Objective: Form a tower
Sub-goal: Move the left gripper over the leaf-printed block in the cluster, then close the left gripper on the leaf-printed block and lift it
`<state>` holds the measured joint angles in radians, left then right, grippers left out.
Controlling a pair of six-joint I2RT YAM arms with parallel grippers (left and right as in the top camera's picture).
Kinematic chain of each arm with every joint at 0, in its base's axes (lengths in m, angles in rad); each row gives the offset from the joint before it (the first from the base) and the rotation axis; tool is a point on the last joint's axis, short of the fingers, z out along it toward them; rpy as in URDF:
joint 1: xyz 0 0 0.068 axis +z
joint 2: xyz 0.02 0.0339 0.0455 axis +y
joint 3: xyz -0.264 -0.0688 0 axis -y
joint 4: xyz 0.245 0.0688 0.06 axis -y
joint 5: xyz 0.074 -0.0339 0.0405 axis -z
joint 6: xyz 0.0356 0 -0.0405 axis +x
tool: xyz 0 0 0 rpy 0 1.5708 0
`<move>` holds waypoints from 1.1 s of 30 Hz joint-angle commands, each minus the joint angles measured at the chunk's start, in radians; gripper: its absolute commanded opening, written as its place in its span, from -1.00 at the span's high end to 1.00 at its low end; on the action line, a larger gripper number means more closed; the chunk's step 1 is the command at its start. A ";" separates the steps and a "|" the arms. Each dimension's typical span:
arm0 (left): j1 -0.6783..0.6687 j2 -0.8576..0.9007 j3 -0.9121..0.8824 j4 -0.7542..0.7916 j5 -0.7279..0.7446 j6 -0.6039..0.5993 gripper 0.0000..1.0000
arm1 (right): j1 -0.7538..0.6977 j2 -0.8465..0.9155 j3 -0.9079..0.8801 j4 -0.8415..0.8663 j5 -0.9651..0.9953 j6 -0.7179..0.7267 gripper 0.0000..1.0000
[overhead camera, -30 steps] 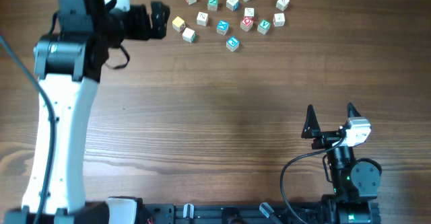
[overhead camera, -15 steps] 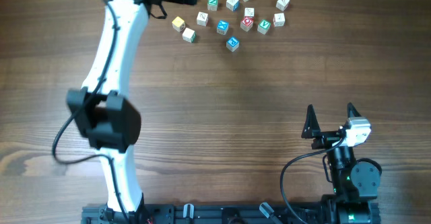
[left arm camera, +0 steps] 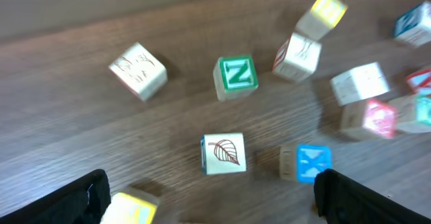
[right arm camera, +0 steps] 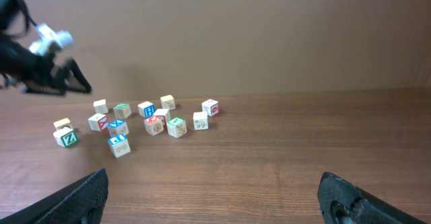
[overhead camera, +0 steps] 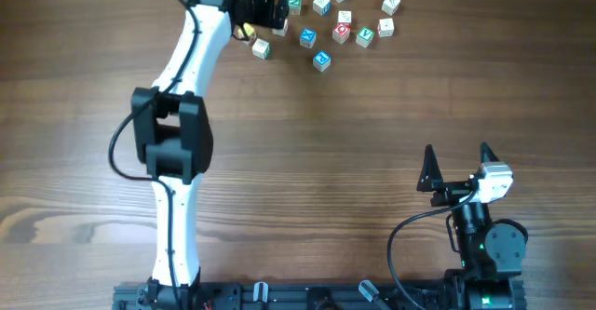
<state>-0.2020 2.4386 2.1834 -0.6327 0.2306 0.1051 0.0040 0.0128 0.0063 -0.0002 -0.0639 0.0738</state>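
Table (overhead camera: 326, 161): no tower yet, cubes all single; left gripper (left arm camera: 210, 178) spread wide, empty, over cluster; right gripper (overhead camera: 457, 156) spread, empty, well apart; leaf cube (left arm camera: 223, 153) btwn fingers; drop straight, centre it; blue X cube (left arm camera: 306, 163) just beside one finger, risk of nudge.

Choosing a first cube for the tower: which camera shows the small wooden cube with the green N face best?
Left wrist: the green N wooden cube sits mid-frame, large, with its letter legible. The overhead view shows it small, top face and a pale side. The right wrist view shows only a distant green speck.
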 commanded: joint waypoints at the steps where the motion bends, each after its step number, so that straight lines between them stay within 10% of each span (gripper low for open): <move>1: -0.037 0.051 0.006 0.042 0.001 0.054 -1.00 | 0.004 -0.008 -0.001 0.002 -0.005 0.006 -0.99; 9: -0.077 0.143 0.006 0.076 -0.177 0.066 -0.76 | 0.004 -0.008 -0.001 0.002 -0.005 0.006 -0.99; 16: -0.058 0.147 0.006 0.162 -0.164 0.014 -1.00 | 0.004 -0.008 -0.001 0.002 -0.005 0.006 -1.00; 22: -0.059 0.166 0.006 0.181 -0.135 0.014 -0.72 | 0.004 -0.008 -0.001 0.002 -0.005 0.006 -0.98; 33: -0.063 0.174 0.007 0.139 -0.135 0.010 0.39 | 0.004 -0.008 -0.001 0.002 -0.005 0.006 -1.00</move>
<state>-0.2615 2.5950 2.1845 -0.4839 0.0799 0.1154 0.0040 0.0128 0.0063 0.0002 -0.0639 0.0738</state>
